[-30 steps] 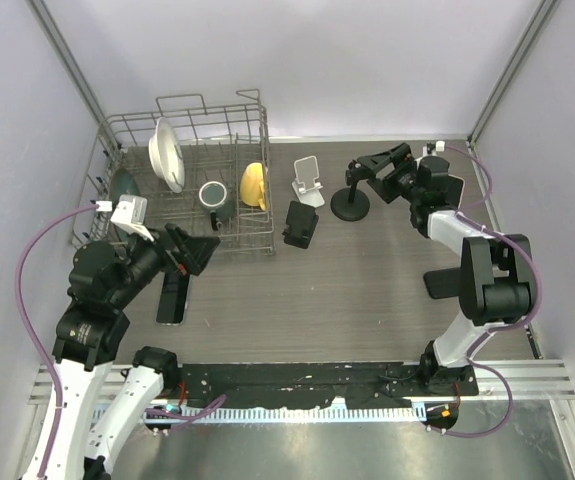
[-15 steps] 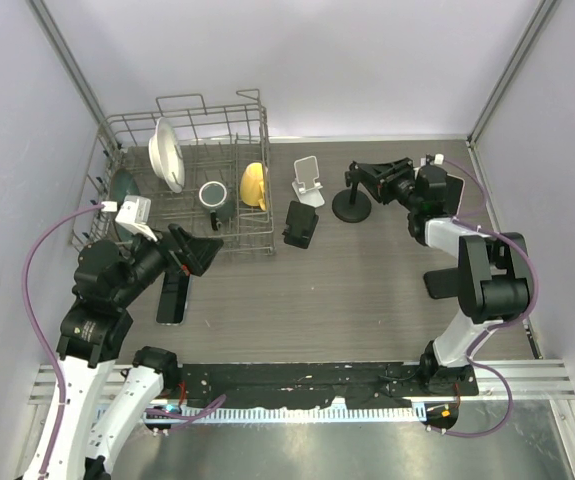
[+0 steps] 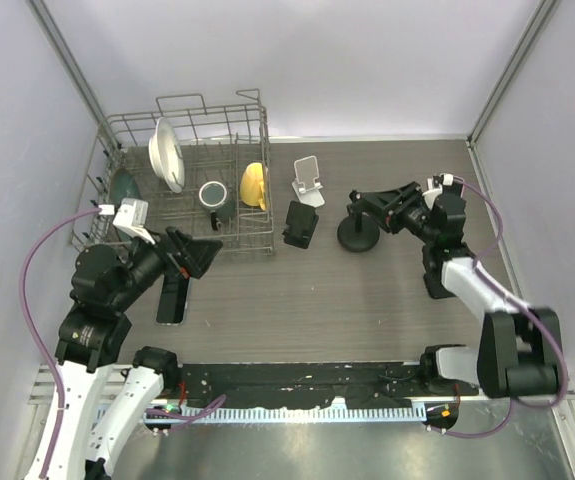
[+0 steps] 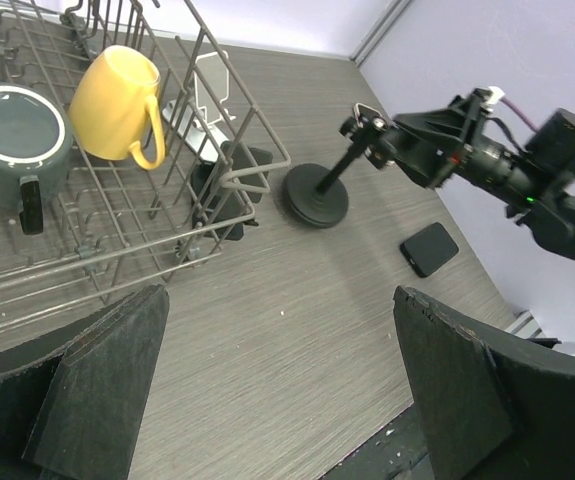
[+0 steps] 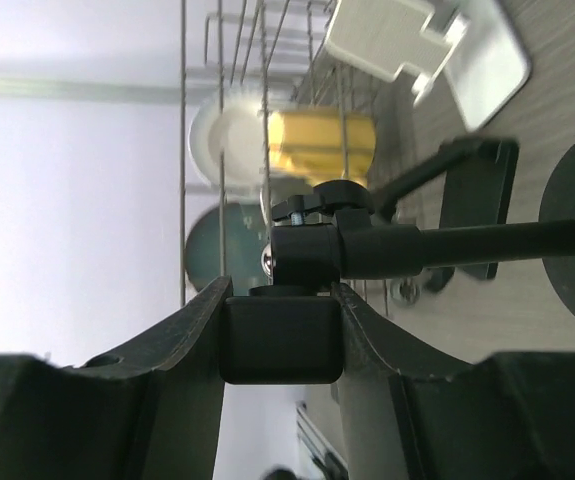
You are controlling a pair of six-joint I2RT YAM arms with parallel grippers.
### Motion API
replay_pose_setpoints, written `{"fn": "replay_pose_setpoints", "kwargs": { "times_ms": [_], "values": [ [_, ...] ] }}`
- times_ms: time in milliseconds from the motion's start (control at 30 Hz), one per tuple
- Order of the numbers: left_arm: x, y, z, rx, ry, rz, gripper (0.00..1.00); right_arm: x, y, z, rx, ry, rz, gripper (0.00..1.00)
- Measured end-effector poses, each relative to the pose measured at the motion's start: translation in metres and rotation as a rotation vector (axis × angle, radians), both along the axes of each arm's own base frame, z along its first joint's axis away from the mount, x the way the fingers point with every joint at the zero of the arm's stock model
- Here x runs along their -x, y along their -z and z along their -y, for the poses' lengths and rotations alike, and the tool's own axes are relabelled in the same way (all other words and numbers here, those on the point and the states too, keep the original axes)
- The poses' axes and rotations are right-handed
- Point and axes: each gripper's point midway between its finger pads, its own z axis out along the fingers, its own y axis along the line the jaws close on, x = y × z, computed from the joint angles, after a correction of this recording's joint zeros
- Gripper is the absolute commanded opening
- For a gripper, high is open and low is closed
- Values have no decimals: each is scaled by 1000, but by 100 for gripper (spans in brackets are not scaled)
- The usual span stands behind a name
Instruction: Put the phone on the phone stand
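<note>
A black phone (image 4: 429, 248) lies flat on the table at the right, partly under my right arm in the top view (image 3: 435, 283). Another black phone (image 3: 172, 298) lies flat at the left, just below my left gripper (image 3: 202, 252), which is open and empty above the table (image 4: 282, 390). My right gripper (image 3: 369, 206) is shut on the head plate (image 5: 282, 340) of a black pole stand with a round base (image 3: 357, 237), also seen from the left wrist (image 4: 317, 195). A white phone stand (image 3: 307, 180) and a black folding stand (image 3: 300, 225) sit beside the rack.
A wire dish rack (image 3: 189, 112) at the back left holds a white plate (image 3: 166, 152), a dark cup (image 3: 214, 196) and a yellow mug (image 3: 254, 185). Walls close in on the left, back and right.
My right arm has pulled the black pole stand toward the front, its base sliding nearer. The left arm has barely moved.
</note>
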Motion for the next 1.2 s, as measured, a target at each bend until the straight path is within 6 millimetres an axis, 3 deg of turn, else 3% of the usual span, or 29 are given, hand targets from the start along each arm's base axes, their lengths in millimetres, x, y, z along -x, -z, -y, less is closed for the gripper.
{"fn": "replay_pose_setpoints", "kwargs": {
  "times_ms": [167,267,400,567,667,800,900,1000,1033,1100,1200],
  "values": [
    [-5,15,1,-9,0,-41,100,62,-26,-9,71,-106,107,1],
    [-12,32,2,-15,-14,-105,100,94,-30,-19,85,-170,147,1],
    [-17,63,-10,-23,-105,-222,100,130,-19,-48,77,-296,142,1],
    [-16,105,-46,-44,-355,-399,100,178,7,-91,48,-485,75,1],
    [-10,122,-64,-25,-493,-474,100,185,15,-97,21,-512,51,1],
    [-1,143,-80,64,-638,-533,99,179,21,-101,-41,-501,39,1],
    [3,154,-87,123,-716,-555,99,179,21,-101,-67,-497,49,9],
    [5,160,-96,151,-786,-570,100,180,22,-100,-74,-494,55,28],
    [6,161,-98,152,-800,-571,100,180,22,-100,-72,-493,59,41],
    [7,163,-102,156,-836,-577,100,183,22,-98,-52,-491,69,57],
    [9,168,-107,151,-877,-604,100,185,20,-94,3,-485,116,76]
  ]
}}
